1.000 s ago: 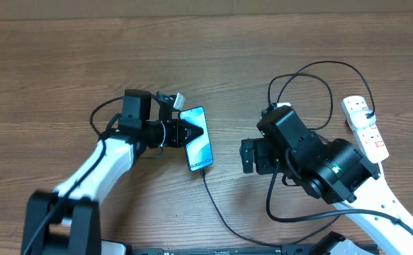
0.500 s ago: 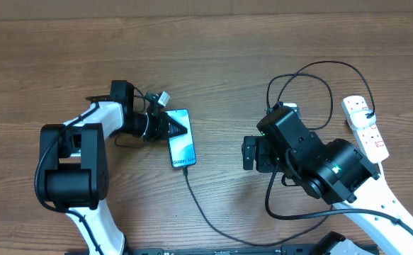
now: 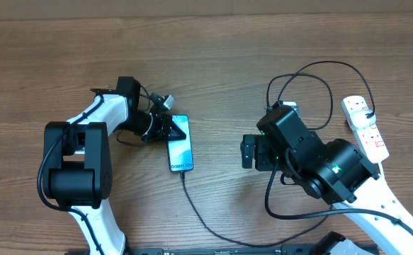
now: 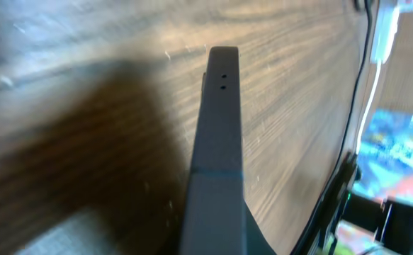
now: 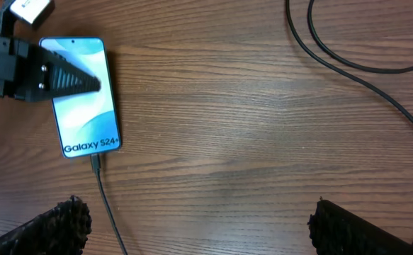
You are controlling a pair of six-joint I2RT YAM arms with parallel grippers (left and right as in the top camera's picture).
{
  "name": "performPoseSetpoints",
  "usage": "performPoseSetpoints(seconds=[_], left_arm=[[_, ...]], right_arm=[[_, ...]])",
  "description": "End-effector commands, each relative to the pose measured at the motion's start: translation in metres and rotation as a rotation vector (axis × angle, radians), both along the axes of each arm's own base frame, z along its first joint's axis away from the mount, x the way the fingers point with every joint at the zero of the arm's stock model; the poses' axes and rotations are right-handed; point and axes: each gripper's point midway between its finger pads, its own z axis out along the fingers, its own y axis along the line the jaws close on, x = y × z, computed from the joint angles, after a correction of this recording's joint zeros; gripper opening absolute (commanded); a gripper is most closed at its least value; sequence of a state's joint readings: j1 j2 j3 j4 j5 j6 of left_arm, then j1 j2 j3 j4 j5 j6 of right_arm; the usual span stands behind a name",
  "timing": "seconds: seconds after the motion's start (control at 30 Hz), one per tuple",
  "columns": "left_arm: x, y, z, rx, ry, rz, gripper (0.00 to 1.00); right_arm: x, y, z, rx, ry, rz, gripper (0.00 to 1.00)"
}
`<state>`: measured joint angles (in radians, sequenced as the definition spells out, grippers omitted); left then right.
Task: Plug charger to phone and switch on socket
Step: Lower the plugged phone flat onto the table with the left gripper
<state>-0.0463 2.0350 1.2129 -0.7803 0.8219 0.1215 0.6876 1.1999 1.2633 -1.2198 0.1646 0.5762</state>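
The phone [image 3: 180, 151] is held tilted just above the wooden table with its "Galaxy S24+" screen up; it also shows in the right wrist view [image 5: 86, 113]. My left gripper [image 3: 171, 129] is shut on the phone's top end, one finger [image 5: 68, 78] lying across the screen. The left wrist view shows only the phone's dark edge [image 4: 217, 134]. The charger [image 3: 199, 212] is a thin black cable; its tip [image 5: 95, 162] sits at the phone's bottom edge. My right gripper [image 3: 251, 153] is open and empty, right of the phone. The socket [image 3: 365, 126] lies at the far right with its red switch [image 3: 380, 148].
The black cable makes loops [image 3: 309, 78] behind my right arm and runs to the socket; they also show in the right wrist view [image 5: 348, 64]. A cardboard edge [image 3: 206, 6] borders the table's far side. Bare wood lies between the phone and my right gripper.
My left gripper has drawn the phone leftward and a little toward the front, the cable trailing after it. The left arm has swung round. The right arm has barely moved.
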Motion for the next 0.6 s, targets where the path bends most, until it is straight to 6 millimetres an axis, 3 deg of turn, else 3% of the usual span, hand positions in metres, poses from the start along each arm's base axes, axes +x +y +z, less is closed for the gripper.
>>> performPoseSetpoints(seconds=[0.0,0.17,0.57], left_arm=[[0.004,0.011,-0.027,0.125,0.055,0.067,0.04],[0.0,0.01,-0.04,0.193,0.078,0.094,0.04],[-0.013,0.02,-0.058,0.327,0.089,0.074,0.23]], right_arm=[[0.003,-0.002,0.004,0.003,-0.019,-0.017,1.0],[0.003,-0.002,0.005,0.004,-0.02,-0.017,1.0],[0.003,-0.002,0.005,0.0,-0.024,-0.015,1.0]])
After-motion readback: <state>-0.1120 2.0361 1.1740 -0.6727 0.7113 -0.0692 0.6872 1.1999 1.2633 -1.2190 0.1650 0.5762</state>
